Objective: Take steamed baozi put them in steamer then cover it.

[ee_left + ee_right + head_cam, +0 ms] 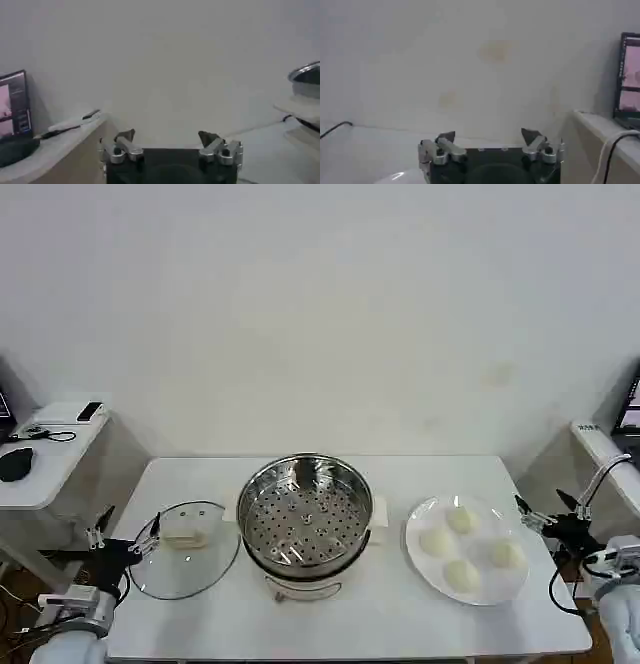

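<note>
Your left gripper [128, 532] and right gripper [546, 510] look alike: a black body carrying thin silver metal fingers with dark tips, pinned by round black screws at the knuckles. Behind each you have a pale grey rounded wrist, with black cables trailing alongside.

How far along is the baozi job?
Nothing done yet. All four baozi sit on the plate, the steamer is empty, and the cover lies on the table beside it. Left gripper and right gripper are open, holding nothing. Left: load four buns, then cover.
</note>
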`<state>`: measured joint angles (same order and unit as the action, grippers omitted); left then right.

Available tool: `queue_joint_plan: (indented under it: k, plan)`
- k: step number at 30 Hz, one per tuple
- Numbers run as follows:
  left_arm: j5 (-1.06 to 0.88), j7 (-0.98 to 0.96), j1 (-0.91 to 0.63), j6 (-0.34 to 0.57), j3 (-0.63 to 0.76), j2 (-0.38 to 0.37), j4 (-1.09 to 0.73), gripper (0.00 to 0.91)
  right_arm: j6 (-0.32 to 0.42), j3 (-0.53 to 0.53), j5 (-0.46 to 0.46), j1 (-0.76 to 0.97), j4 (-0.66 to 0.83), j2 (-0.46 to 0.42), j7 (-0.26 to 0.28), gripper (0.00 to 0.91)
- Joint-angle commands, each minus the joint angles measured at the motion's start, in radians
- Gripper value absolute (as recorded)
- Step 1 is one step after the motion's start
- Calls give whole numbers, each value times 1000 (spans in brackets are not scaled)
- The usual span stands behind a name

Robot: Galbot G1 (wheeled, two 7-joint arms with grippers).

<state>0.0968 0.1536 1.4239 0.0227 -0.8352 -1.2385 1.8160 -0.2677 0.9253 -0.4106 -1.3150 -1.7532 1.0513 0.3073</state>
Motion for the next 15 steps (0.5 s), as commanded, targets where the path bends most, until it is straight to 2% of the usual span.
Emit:
queue_joint_plan:
  k: [1, 5, 7, 8, 10, 11, 12, 13, 14, 15]
  plan:
    - [-5, 2, -4, 2, 1, 3, -6, 907, -16, -43, 30, 46, 10, -68, -28, 907]
    - [-7, 0, -9, 5, 3, -8, 7, 907, -46, -120, 99, 165, 45, -171, 36, 907]
    - [-12, 1, -1, 5, 3, -17, 23, 907, -73, -194, 210, 273, 82, -226, 132, 907]
    - [-14, 1, 2, 5, 3, -19, 26, 907, -81, -214, 229, 299, 89, -239, 151, 907]
    - [-21, 0, 10, 5, 4, -22, 34, 907, -124, -268, 309, 372, 111, -272, 275, 907]
    - [-24, 0, 12, 6, 4, -22, 37, 907, -132, -283, 335, 394, 114, -282, 307, 907]
    - [-26, 1, 15, 6, 2, -24, 43, 907, -133, -310, 402, 429, 127, -299, 403, 907]
    - [-26, 0, 17, 6, 1, -25, 47, 907, -139, -335, 444, 468, 135, -320, 471, 907]
    - [-26, 0, 18, 6, 0, -26, 50, 907, -145, -357, 455, 488, 140, -330, 500, 907]
    - [-25, 0, 21, 7, -2, -28, 54, 907, -165, -388, 508, 539, 152, -349, 582, 907]
